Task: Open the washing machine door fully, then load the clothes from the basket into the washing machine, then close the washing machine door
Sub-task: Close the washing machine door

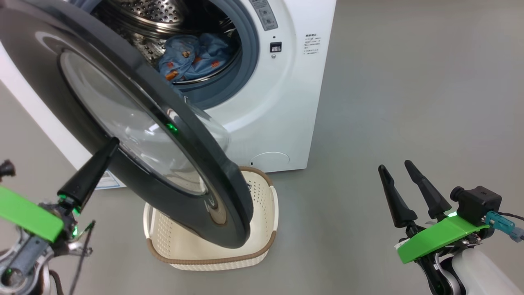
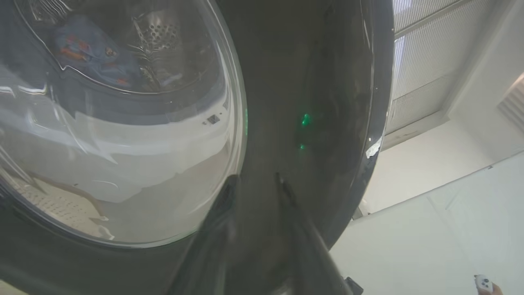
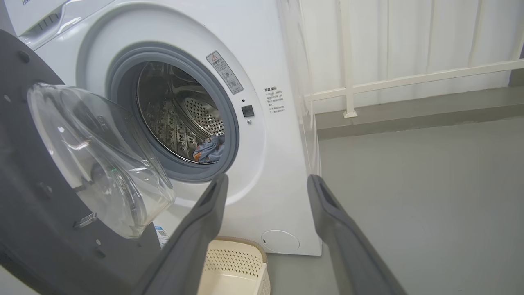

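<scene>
Head view is showing the washing machine (image 1: pixel 278 102) with its steel drum (image 1: pixel 163 12) holding a crumpled blue garment with orange prints (image 1: pixel 192 57), lying low at the front of the drum, just behind the grey gasket (image 1: pixel 250 49). The basket (image 1: pixel 217 260) is sitting on the grey floor (image 1: pixel 409 82) in front of the machine, and the part of its inside that is showing is bare. The washing machine door (image 1: pixel 135 123) is hanging partway open, and in this view it is covering much of the basket's left side.

The left gripper (image 1: pixel 111 143) is showing a single dark finger here, its tip touching the door where the glossy black ring meets the glass. In the left wrist view the left gripper (image 2: pixel 256 178) is blurring against the black ring of the door (image 2: pixel 286 82), its fingers standing slightly apart with nothing between them, and the garment (image 2: pixel 90 49) is showing dimly through the glass.

The right gripper (image 1: pixel 396 166) is hanging spread and empty, well apart from the machine. In the right wrist view, beyond the right gripper (image 3: pixel 267 178), the door (image 3: pixel 82 155) is turning its grey inner face and bulging clear bowl outward from the machine (image 3: pixel 262 61), the garment (image 3: pixel 211 149) is peeking over the gasket's lip, and the basket (image 3: pixel 233 262) is being cut off by the bottom edge.
</scene>
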You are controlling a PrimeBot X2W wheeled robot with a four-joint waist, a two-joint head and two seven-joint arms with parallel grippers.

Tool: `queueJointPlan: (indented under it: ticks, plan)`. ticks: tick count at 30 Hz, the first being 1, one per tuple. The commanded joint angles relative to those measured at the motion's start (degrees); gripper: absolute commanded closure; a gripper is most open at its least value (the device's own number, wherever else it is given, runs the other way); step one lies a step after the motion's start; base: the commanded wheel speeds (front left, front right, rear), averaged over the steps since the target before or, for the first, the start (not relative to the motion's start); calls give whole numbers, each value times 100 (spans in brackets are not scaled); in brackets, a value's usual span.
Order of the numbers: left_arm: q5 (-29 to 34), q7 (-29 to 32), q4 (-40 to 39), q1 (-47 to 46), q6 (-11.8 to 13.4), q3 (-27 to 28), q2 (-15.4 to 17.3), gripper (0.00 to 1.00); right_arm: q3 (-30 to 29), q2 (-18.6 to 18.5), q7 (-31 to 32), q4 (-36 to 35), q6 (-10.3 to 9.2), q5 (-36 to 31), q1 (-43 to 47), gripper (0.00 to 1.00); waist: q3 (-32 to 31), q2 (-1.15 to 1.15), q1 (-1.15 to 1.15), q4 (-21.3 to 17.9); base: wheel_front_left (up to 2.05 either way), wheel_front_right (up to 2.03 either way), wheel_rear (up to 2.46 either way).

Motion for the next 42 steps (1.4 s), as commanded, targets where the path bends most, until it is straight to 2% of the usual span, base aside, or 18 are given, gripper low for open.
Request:
queueJointPlan:
  ticks: [1, 4, 8, 11, 17, 19, 25, 33, 42]
  plan:
    - [284, -164, -199, 30, -154, 147, 250, 0, 33, -67, -47, -132, 32, -46, 38, 0, 4, 0, 0, 32, 0, 0, 0]
    - [901, -653, -249, 195, -385, 83, 327, 0, 38, -64, -47, -137, 32, -44, 21, 0, 12, 0, 0, 43, 0, 0, 0]
    - [1482, -1343, -290, 421, -505, -10, 328, 0, 41, -85, -47, -148, 32, -36, 7, 0, 25, 0, 0, 27, 0, 0, 0]
    - [1841, -1928, -347, 594, -532, -137, 372, 0, 38, -106, -47, -149, 32, -30, 8, 0, 24, 0, 0, 2, 0, 0, 0]
    - [2442, -3159, -246, 1038, -537, -592, 670, 0, 42, -130, -47, -143, 32, -22, -2, 0, 9, 0, 0, -60, 0, 0, 0]
    - [2880, -3607, -108, 1186, -538, -732, 845, 0, 41, -130, -47, -147, 32, -22, 0, 0, 5, 0, 0, -88, 0, 0, 0]
    - [3708, -4802, 503, 1413, -537, -823, 854, 0, 3, -135, -47, -155, 32, -27, 26, 0, -4, 0, 0, -103, 0, 0, 0]
    - [4435, -5676, 947, 1512, -495, -1038, 813, 0, -11, -159, -47, -149, 32, -32, 45, 0, -41, 0, 0, -57, 0, 0, 0]
    - [5089, -6003, 1069, 1579, -329, -1077, 754, 0, -11, -157, -47, -150, 32, -38, 70, 0, -29, 0, 0, 15, 0, 0, 0]
